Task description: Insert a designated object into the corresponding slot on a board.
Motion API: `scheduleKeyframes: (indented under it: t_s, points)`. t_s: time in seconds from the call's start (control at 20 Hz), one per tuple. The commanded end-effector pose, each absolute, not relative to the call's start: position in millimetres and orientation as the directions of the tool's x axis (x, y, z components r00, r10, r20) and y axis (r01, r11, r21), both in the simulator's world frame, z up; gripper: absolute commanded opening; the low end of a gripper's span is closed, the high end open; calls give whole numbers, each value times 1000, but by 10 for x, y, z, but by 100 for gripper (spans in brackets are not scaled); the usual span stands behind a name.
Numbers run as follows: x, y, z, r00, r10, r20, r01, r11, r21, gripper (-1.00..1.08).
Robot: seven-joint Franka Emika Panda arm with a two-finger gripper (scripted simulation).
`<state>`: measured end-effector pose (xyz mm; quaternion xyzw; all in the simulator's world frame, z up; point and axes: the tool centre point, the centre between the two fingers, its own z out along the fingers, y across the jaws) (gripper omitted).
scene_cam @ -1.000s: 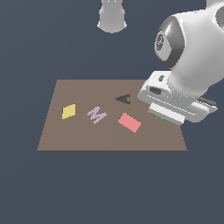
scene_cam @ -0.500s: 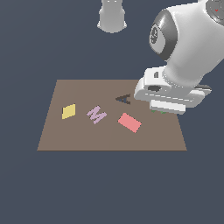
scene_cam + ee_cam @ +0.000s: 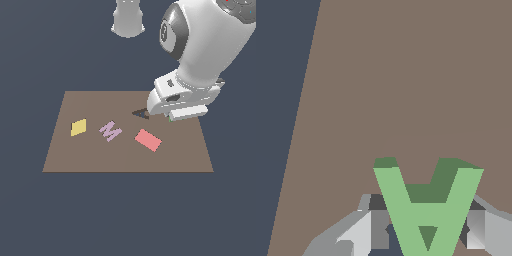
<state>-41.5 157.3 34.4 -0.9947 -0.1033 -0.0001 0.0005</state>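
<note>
Got the green A pinched in my gripper, hanging over the board right beside the slot. Not in yet, lining up and lowering left.

Exterior view: gripper hides nearly all of the green A, only a green sliver shows. A-shaped slot partly covered by the hand. Arm cut off at the top edge. Wrist view: green A's apex and fingers cut off by the edge; slot out of frame.
</note>
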Motion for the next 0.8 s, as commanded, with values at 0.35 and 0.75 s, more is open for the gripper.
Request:
scheduleKeyframes:
  t_s: [0.35, 0.75]
  points:
    - [-599, 1306, 361, 843, 538, 1, 538, -843, -1, -100]
    - [-666, 1052, 374, 655, 755, 1, 755, -655, 0, -100]
